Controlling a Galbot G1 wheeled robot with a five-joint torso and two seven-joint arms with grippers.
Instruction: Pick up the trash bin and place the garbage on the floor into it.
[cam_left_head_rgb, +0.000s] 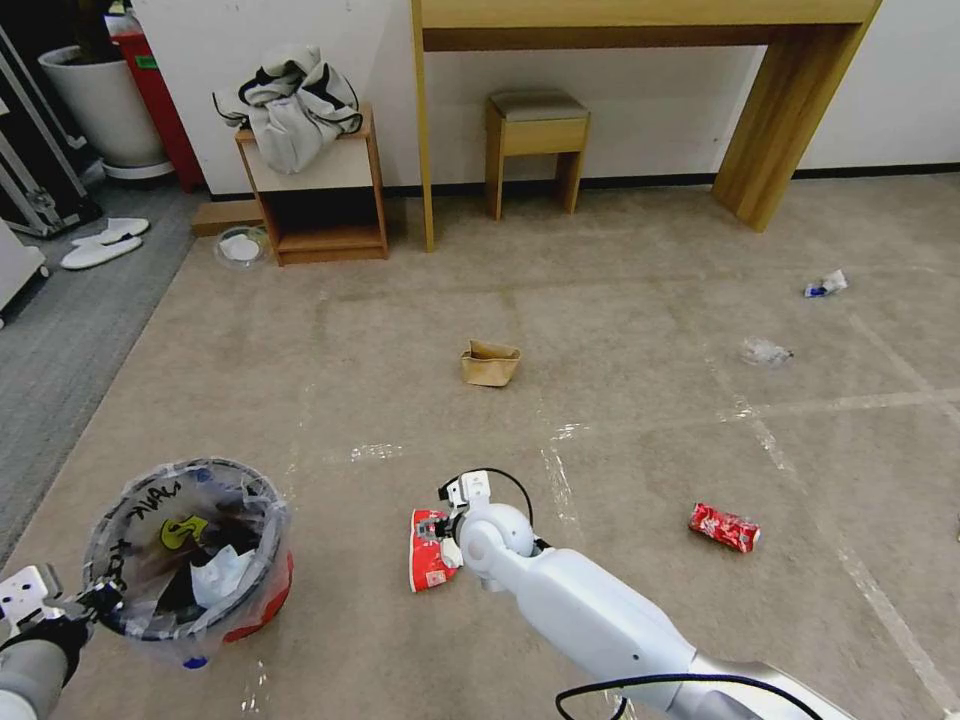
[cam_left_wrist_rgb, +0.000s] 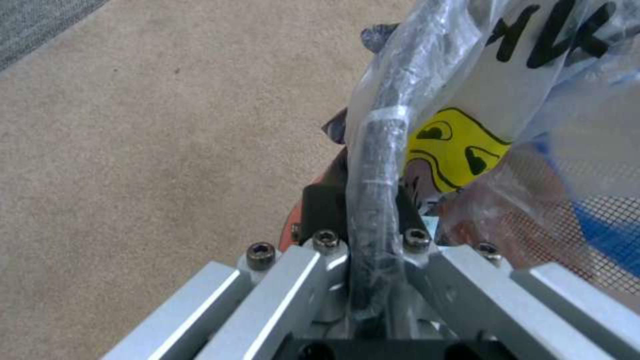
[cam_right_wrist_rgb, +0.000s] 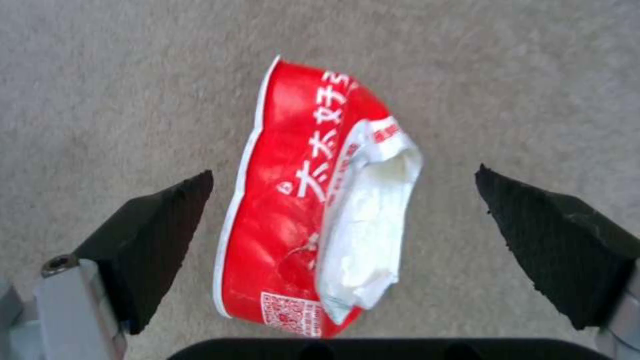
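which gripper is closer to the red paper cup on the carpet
Right. The right gripper hangs open directly over the red paper cup, one finger on each side, not yet touching it. The left gripper is off to the robot's left, shut on the rim of the trash bin.

Red trash bin (cam_left_head_rgb: 190, 560) upright at lower left, clear bag with black writing over its rim, white paper inside, a yellow cartoon face on the bag. On the beige taped floor (cam_left_head_rgb: 640, 300): crushed red paper cup; crushed red can (cam_left_head_rgb: 724, 527) to its right; brown paper bag (cam_left_head_rgb: 490, 363) farther back; clear plastic (cam_left_head_rgb: 765, 351) and a white-blue scrap (cam_left_head_rgb: 826, 284) well apart.
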